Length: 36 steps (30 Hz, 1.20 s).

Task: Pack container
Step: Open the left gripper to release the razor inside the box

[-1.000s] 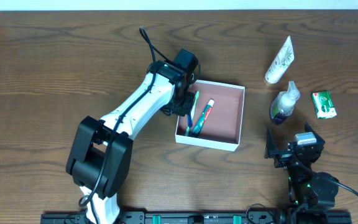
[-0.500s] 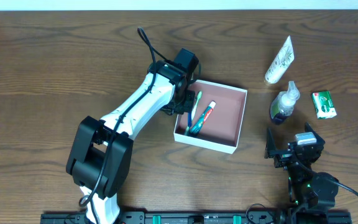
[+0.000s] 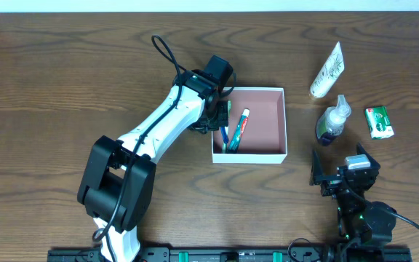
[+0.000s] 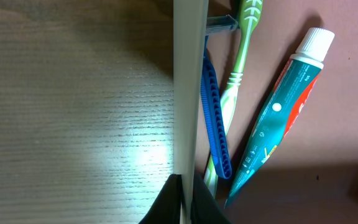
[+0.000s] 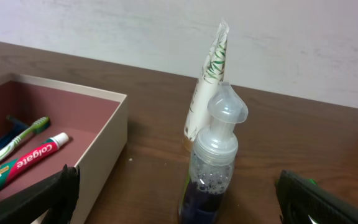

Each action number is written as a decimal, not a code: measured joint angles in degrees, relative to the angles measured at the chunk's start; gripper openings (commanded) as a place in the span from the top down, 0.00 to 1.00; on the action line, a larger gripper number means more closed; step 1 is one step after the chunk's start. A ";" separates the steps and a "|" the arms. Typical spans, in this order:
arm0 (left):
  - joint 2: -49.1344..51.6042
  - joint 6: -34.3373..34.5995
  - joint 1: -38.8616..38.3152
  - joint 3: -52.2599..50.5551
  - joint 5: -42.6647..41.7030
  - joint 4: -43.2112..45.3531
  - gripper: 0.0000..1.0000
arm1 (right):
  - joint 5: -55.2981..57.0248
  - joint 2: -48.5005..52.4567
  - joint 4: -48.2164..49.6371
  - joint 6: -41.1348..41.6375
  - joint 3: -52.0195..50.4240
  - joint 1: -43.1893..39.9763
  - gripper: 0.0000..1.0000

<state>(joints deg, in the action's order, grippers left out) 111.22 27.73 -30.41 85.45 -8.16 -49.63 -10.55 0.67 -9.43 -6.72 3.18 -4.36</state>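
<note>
left gripper (image 4: 184, 200) | clamped on container (image 4: 188, 93) wall (a finger each side) | right gripper (image 5: 178, 196) spread wide

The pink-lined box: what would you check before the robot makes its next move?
1. Toothbrush, blue razor and toothpaste inside the container: ok.
2. Left hand clamped on the container's wall: ok.
3. Right hand open: ok.
4. Pump bottle upright: ok.
5. White tube and green packet packed: not ok, both lie outside.
6. Free floor in the container: ok.
</note>
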 measured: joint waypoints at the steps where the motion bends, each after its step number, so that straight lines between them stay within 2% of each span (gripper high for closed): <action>1: 0.00 0.61 0.00 0.00 -0.02 0.00 0.94 | 0.00 0.00 0.00 0.00 0.00 0.00 0.01; 12: 0.00 3.17 0.00 0.00 -0.02 -0.28 0.94 | 0.00 0.00 0.02 0.00 0.00 0.00 0.01; 18: 0.00 3.15 0.00 0.00 -0.04 -0.26 0.90 | -0.02 0.00 0.00 0.00 0.00 0.00 0.01; 36: 0.00 -0.66 0.00 0.00 -0.22 -0.26 0.94 | -0.02 0.00 0.00 0.00 0.00 0.00 0.01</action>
<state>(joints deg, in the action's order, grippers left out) 111.22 27.07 -30.41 85.45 -8.38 -49.89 -10.57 0.67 -9.43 -6.72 3.18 -4.36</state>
